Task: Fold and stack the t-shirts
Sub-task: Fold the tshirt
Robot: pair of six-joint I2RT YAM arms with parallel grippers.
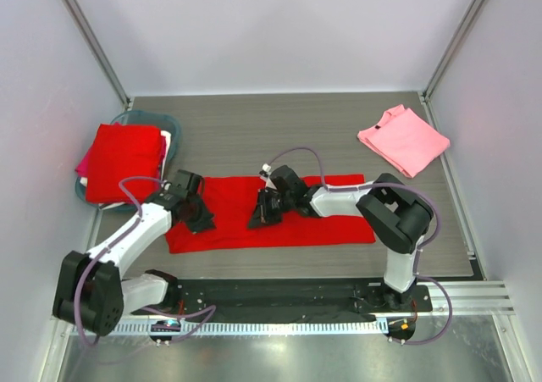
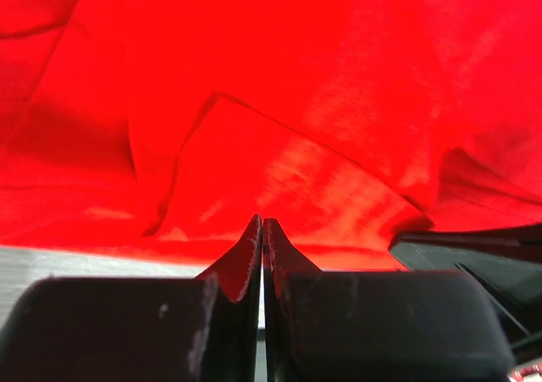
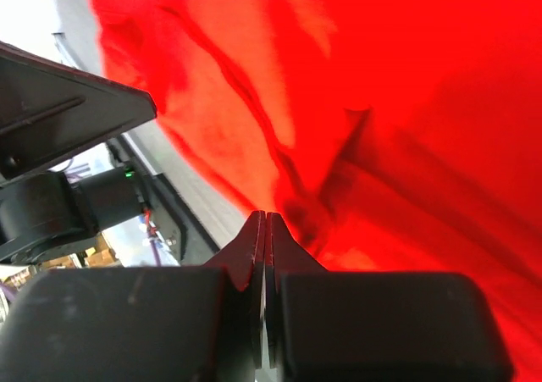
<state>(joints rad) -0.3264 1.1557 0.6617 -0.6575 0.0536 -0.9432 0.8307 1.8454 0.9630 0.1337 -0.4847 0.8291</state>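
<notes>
**Inspector:** At the middle of the surface, found one red t-shirt laid out as a long strip, wrinkled, not yet folded to size. Report on the hands?

**Assistant:** Noted left hand pressed together over the strip's left part, tips just above the cloth near the front edge. Appears to hold nothing. Same for right hand: closed tight near the strip's middle, tips empty above the red cloth. Cannot confirm from either wrist view any fabric between the fingers.

**Inspector:** Finished work?

**Assistant:** Counted a folded red tee topping a pile at far left, resting in or on the teal basin; cannot tell which. Glimpsed a magenta layer and a white layer beneath it. Logged also a pink t-shirt, folded, lying alone at far right, well apart from that pile.

**Inspector:** Judged past halfway, then. Outstanding: fold the strip across into a compact square and carry it to the pile. Possibly bring the pink one over too, if meant for the same stack.

**Assistant:** Agreed. Advise watching for cloth slipping from so shallow a pinch during any lift.
</notes>
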